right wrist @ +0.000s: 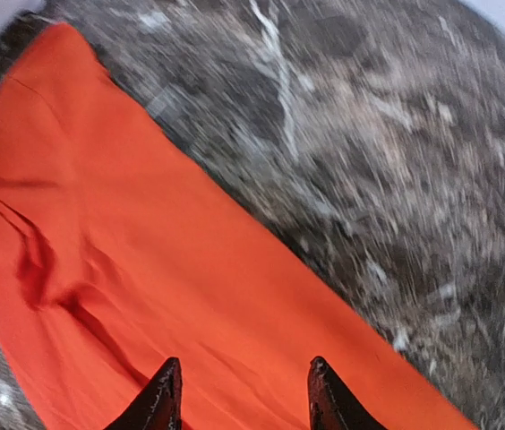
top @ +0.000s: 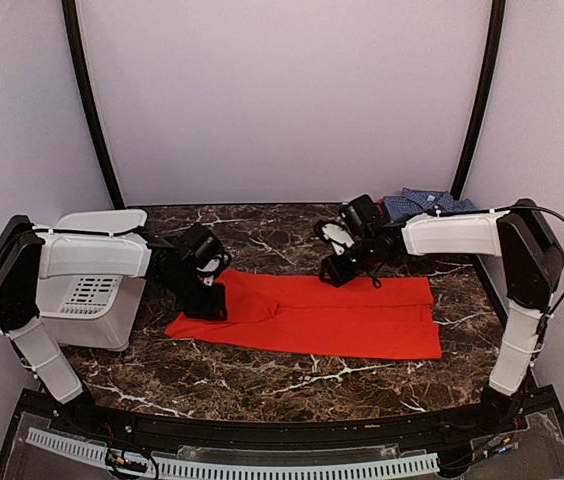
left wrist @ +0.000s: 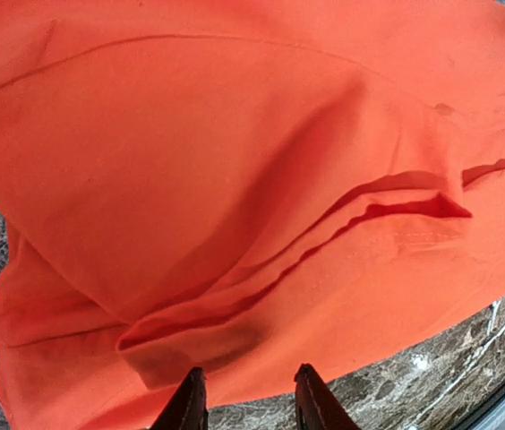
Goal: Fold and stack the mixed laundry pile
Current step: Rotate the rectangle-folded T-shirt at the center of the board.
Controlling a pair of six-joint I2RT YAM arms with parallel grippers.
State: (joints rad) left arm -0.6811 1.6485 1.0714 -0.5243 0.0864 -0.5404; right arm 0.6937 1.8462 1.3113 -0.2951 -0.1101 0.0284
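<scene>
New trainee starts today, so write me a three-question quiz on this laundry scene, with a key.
1. Fill in: the left gripper and right gripper stand at the orange shirt with jaws ____.
2. True or false: the orange shirt is bunched in a heap.
3. Where is the blue shirt? A) at the far right corner of the table B) on the orange shirt C) in the left gripper

Key: 1 open; 2 false, it lies flat; 3 A.
</scene>
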